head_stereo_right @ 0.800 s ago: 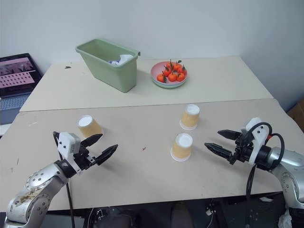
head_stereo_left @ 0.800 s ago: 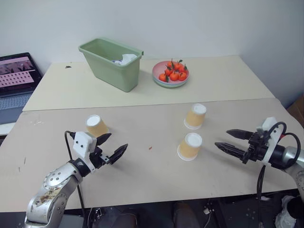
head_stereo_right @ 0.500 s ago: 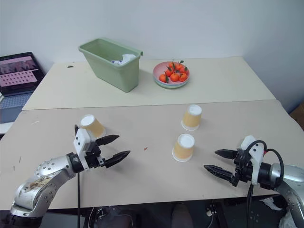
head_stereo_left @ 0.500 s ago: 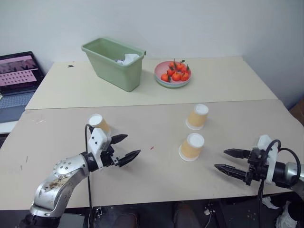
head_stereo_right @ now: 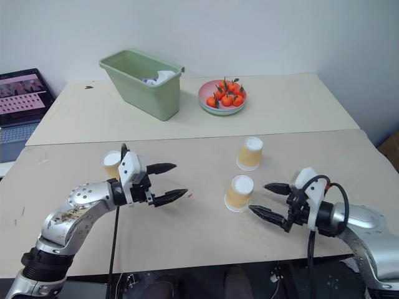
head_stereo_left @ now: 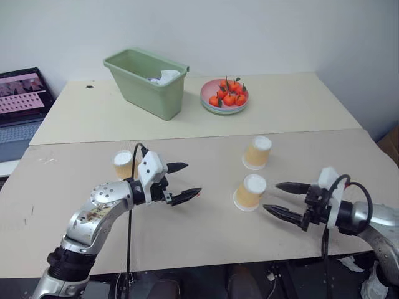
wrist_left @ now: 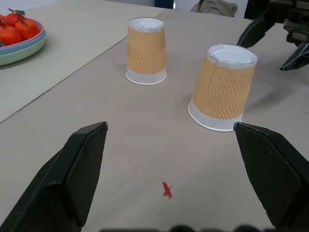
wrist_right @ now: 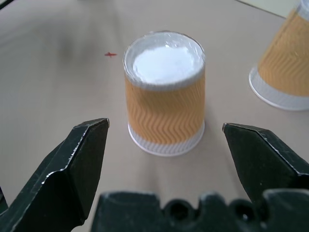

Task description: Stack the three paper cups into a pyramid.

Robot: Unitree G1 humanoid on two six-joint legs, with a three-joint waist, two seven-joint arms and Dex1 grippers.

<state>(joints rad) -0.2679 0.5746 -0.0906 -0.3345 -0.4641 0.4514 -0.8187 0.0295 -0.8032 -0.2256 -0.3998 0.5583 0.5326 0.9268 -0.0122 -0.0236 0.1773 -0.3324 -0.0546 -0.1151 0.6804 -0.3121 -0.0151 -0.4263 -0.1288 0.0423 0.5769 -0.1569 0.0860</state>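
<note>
Listing from my left across the worktop [head_stereo_left: 206, 249]: one laptop [head_stereo_left: 22, 103] off the far left edge, screen lit. One green bin [head_stereo_left: 146, 82] on the rear panel, something white inside it. One pink plate [head_stereo_left: 225, 104] beside the bin, holding small orange fruits, too clustered to count surely.

Paper cups, three in all, every one inverted, white base upward, none yet stacked, so the pyramid was not begun. First cup [head_stereo_left: 123, 164] stood alone on the left, just behind my left wrist. Second cup [head_stereo_left: 257, 152] and third cup [head_stereo_left: 250, 192] stood right of centre, near each other but apart, the second farther from me. I judged that pair the likely bottom row, since they already sat close together; they would need to be drawn side by side.

Left gripper [head_stereo_left: 184, 183], one: jaws spread wide and empty, held above the worktop and pointed toward the two right-hand cups, past a small red mark [wrist_left: 167, 189] on the surface.

Right gripper [head_stereo_left: 279, 199], one: jaws released, grasping nothing, level with the third cup and aimed at it, its fingers [wrist_right: 79, 164] standing either side of the cup in the wrist view but short of it, evidently lined up for a side grip.
</note>
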